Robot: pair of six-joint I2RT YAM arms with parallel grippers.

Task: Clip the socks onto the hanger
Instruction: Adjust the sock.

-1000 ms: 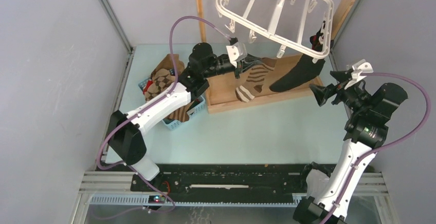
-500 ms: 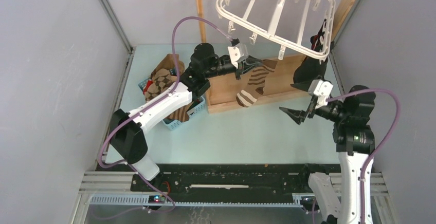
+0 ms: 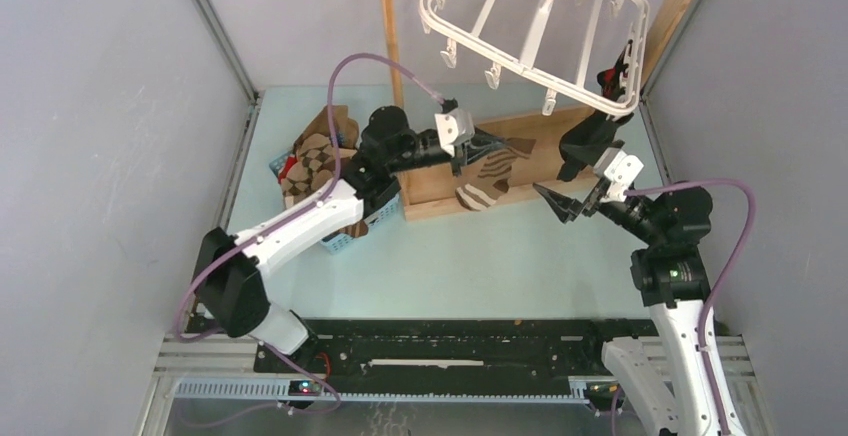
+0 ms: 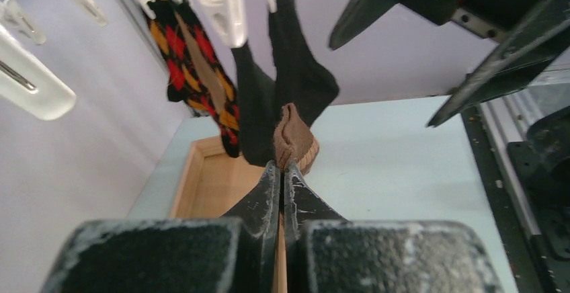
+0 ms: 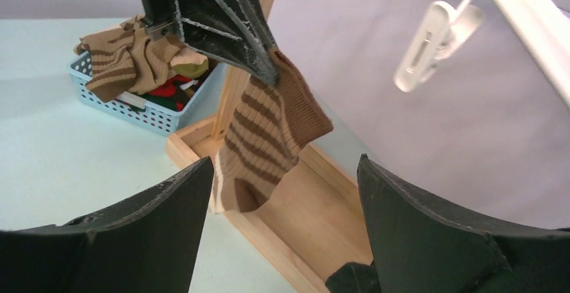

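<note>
Right wrist: striped sock [image 5: 259,145] pinched in left jaws, ahead of right jaws.

DESK: What can't readers see from overhead?

PHOTOGRAPHER: The hanger [image 3: 538,26] runs out of frame at the far edge, and the right arm [image 3: 672,276] is cropped at the near edge. The left arm [image 3: 300,224] covers much of the blue basket [image 3: 338,242]. The argyle sock [image 3: 618,76] is too small to read.

DESK: And the wrist shots?

PHOTOGRAPHER: Of the striped sock [image 4: 294,142], only the cuff clears the left fingers [image 4: 259,205]; the rest is hidden beneath them. The right fingers [image 5: 134,222] are cut off at the bottom edge, and a clip [image 5: 430,44] hangs blurred.
</note>
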